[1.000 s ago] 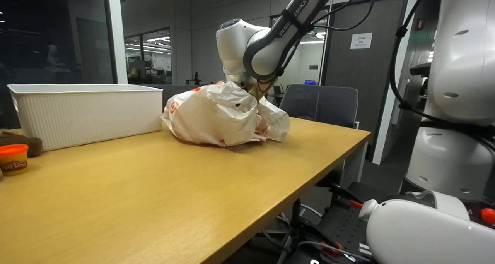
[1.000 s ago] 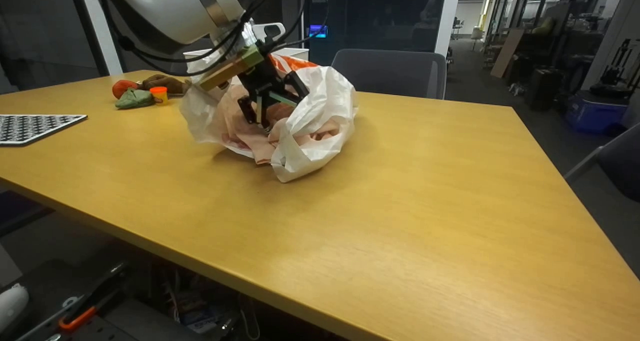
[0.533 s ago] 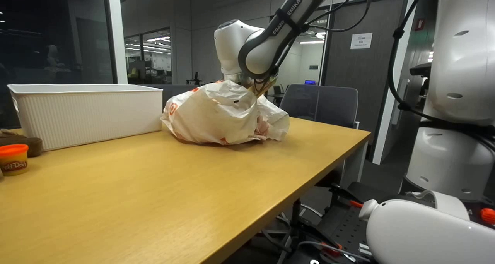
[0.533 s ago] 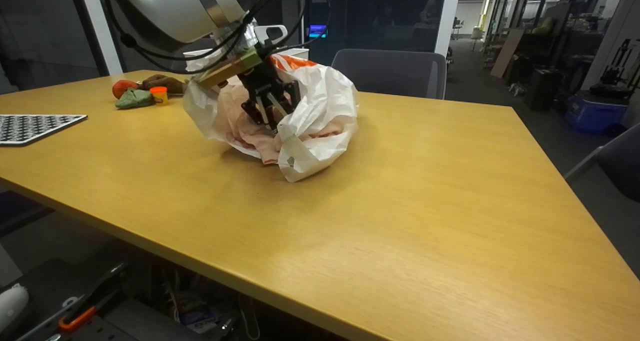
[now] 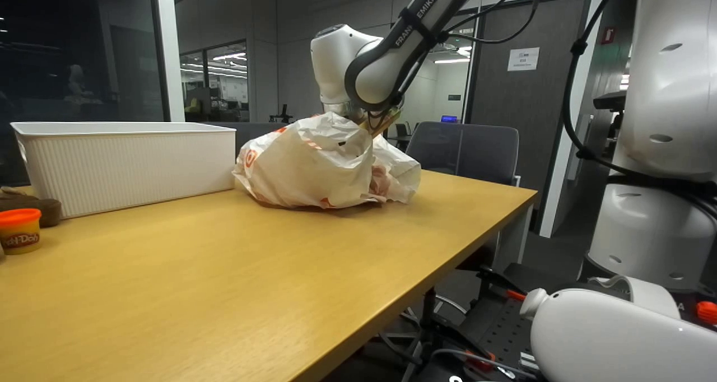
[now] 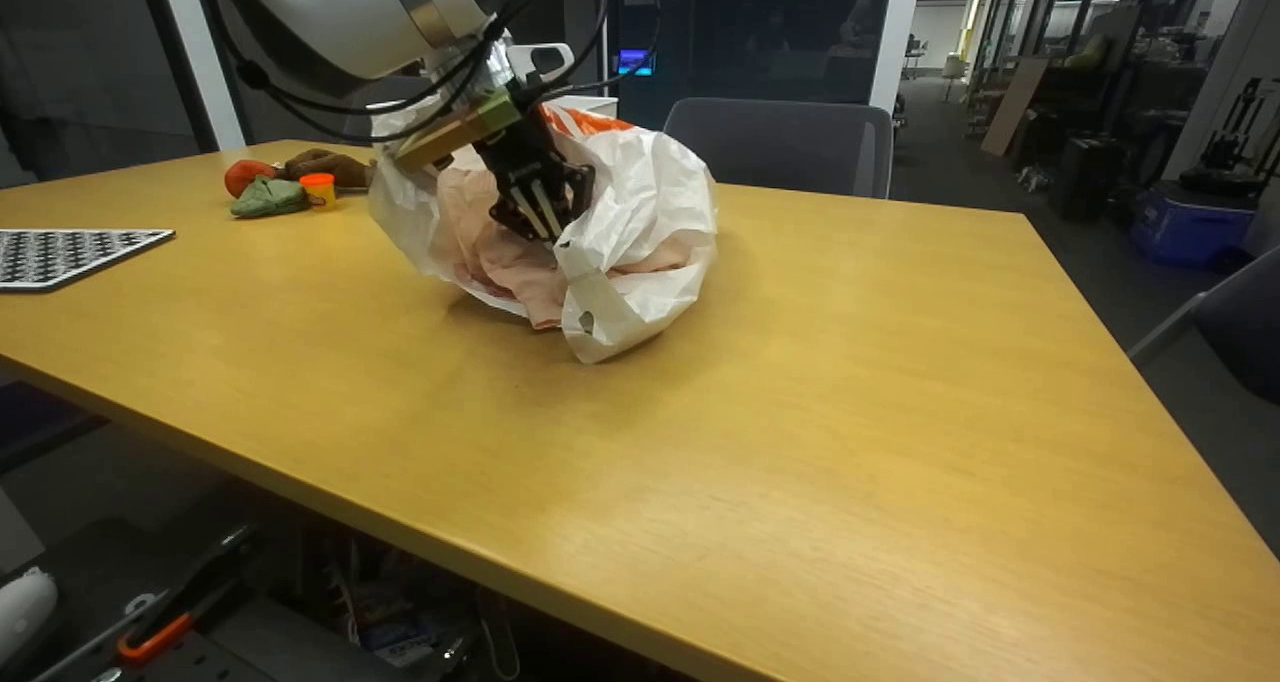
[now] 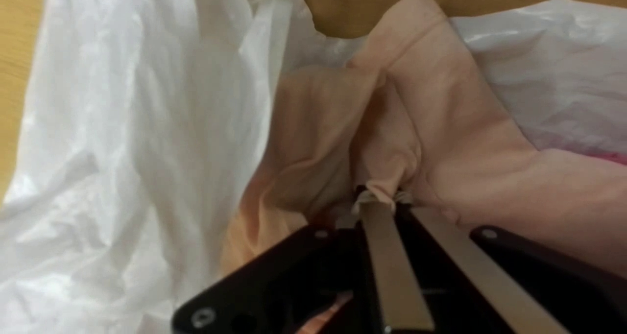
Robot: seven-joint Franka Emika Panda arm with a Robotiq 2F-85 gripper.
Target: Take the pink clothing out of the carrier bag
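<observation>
The white carrier bag [image 5: 302, 163] lies crumpled on the table, its mouth spread wide in an exterior view. Pink clothing [image 6: 515, 267] fills that mouth, and a flap of it hangs over the bag's front edge. Reaching down into the mouth is my gripper [image 6: 548, 234], its tips sunk among the folds. In the wrist view the fingers have come together, and a fold of the pink clothing [image 7: 441, 113] is pinched at the tips of the gripper [image 7: 384, 201]. White plastic of the bag [image 7: 147, 108] rises beside the jaws. How much clothing lies deeper inside is hidden.
A white ribbed bin [image 5: 129, 166] stands behind the bag. Also on the table are a yellow tub with orange lid [image 6: 318, 190], a green item [image 6: 270, 197], a brown one [image 6: 330, 169] and a patterned board [image 6: 75, 259]. A chair [image 6: 780, 147] backs onto the table.
The jaws have gone from wide apart to together on a fold of the clothing. The arm has shifted slightly, and the bag's front flap and the clothing have moved a little with it.
</observation>
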